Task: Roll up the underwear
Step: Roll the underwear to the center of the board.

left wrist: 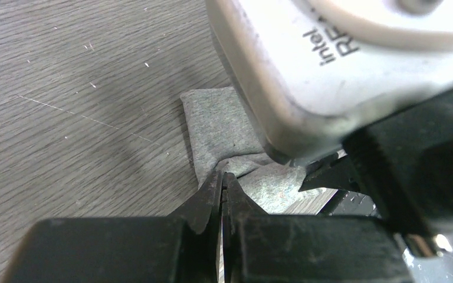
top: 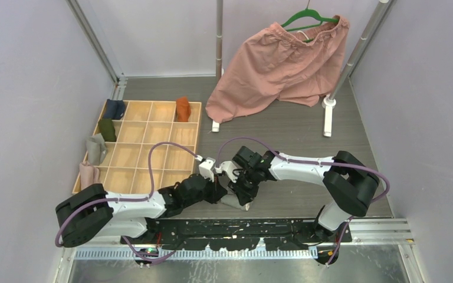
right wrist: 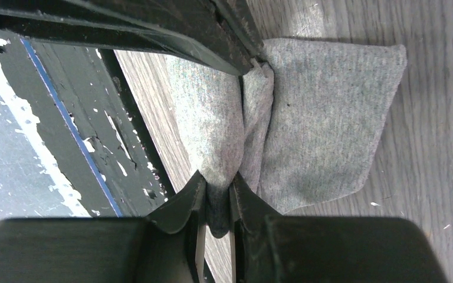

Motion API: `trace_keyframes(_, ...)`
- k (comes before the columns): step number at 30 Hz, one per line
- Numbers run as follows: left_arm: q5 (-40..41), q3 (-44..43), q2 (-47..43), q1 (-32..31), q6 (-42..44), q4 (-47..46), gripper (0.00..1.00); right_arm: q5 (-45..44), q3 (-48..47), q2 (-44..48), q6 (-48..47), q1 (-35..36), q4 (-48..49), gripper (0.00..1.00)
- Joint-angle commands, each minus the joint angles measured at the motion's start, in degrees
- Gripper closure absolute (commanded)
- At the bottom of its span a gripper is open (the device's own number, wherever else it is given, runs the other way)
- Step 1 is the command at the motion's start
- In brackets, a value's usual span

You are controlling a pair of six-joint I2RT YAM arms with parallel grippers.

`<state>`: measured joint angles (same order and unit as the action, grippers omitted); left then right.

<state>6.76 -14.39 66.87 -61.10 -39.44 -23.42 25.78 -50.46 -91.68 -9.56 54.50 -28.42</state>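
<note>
- One grey underwear [top: 236, 203] lies on the wooden table [top: 298, 138], at its near edge between the two arms and just beside the black mounting rail.
- One rust-orange underwear [top: 182, 109] stands rolled in the far right corner compartment of the wooden tray [top: 153, 102], well apart from the arms.
- Four other folded pieces sit along the tray's left side: navy [top: 115, 108], dark green [top: 107, 130], pale grey [top: 96, 150] and pink [top: 88, 174].
- One pair of pink shorts [top: 277, 65] hangs from one green hanger [top: 308, 15] at the back, its hem draped onto the table.
- Two claws are in view, both at the grey piece.
- The left gripper [left wrist: 223, 181] is clenched tight, its tips meeting on a gathered pinch at the cloth's edge.
- The right gripper [right wrist: 216, 203] is grasping the grey underwear, with a fold of cloth squeezed between its fingers [right wrist: 183, 203].
- The grey cloth [right wrist: 324, 118] is mottled heather knit, lying flat in a rounded-corner flap on one side.
- A bunched crease runs across it from one claw's tips to the other's.
- In the left wrist view the cloth [left wrist: 221, 124] lies partly under the right arm's white camera housing [left wrist: 354, 53].
</note>
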Motion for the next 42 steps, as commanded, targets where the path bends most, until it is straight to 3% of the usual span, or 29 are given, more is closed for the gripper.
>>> trace_keyframes(1,-6.46,-1.58,0.04,-1.33,2.6,-4.28,0.99,-0.34,-0.34,-0.74,1.43,1.34,6.71,0.87)
trace_keyframes(8,0.58,3.48,-12.31,-1.31,1.13,-2.09,0.99,-2.26,3.32,0.62,8.03,0.96,11.96,0.89)
trace_keyframes(13,-2.37,5.07,-15.84,-1.37,2.61,-3.6,0.99,-3.29,6.25,1.5,12.1,0.92,16.92,0.9)
trace_keyframes(23,-6.3,6.35,-8.15,-1.35,2.53,-9.54,0.99,-3.72,7.2,1.24,15.43,0.05,19.53,0.89)
trace_keyframes(34,2.23,3.95,-0.87,-1.38,0.95,-7.22,0.99,-3.34,7.67,1.17,15.62,-0.06,19.72,0.87)
trace_keyframes(42,1.97,2.52,6.46,-1.37,-1.05,-9.19,0.99,-9.14,8.88,7.11,16.77,-0.1,20.18,0.63)
